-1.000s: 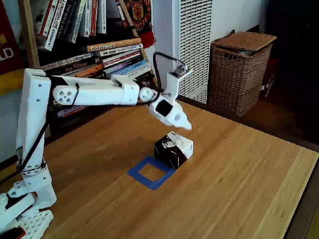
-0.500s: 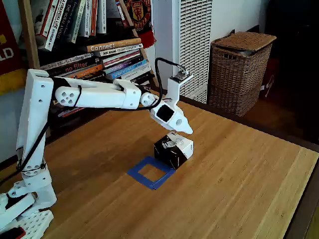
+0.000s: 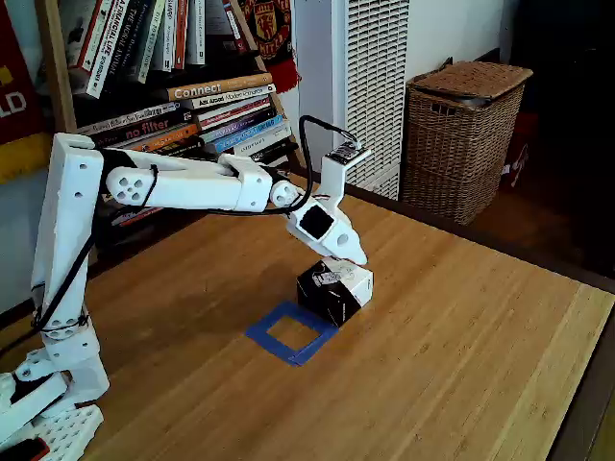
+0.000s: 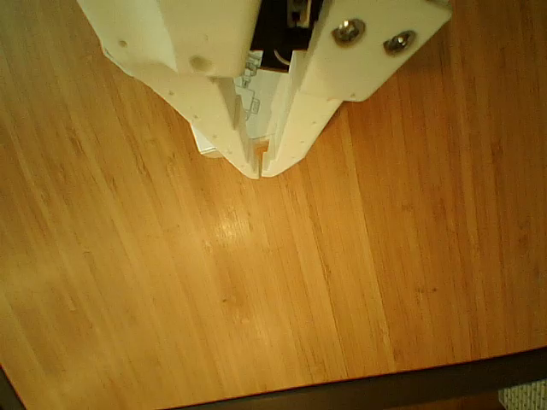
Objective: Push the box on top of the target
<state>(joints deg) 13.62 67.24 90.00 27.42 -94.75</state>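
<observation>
Box (image 3: 334, 287) — gripper (image 3: 355, 258) angled down above

In the fixed view the box (image 3: 335, 289) sits near the middle of the bench (image 3: 452, 365), with the target (image 3: 291, 332) lying flat just in front of it and to its left, the box's near lower edge touching or just overlapping the target's far corner. The end effector (image 3: 352, 259) hangs right over the box's far top edge, its arm (image 3: 183, 182) reaching in from the base (image 3: 43, 403) at the bench's left front corner. Behind the bench a bookshelf (image 3: 173, 86) stands at the left, a heater (image 3: 370, 86) in the middle and a basket (image 3: 463, 134) at the right. In the other view the end effector (image 4: 259, 167) points down from the top edge over the bench (image 4: 342, 282), its tips together.
</observation>
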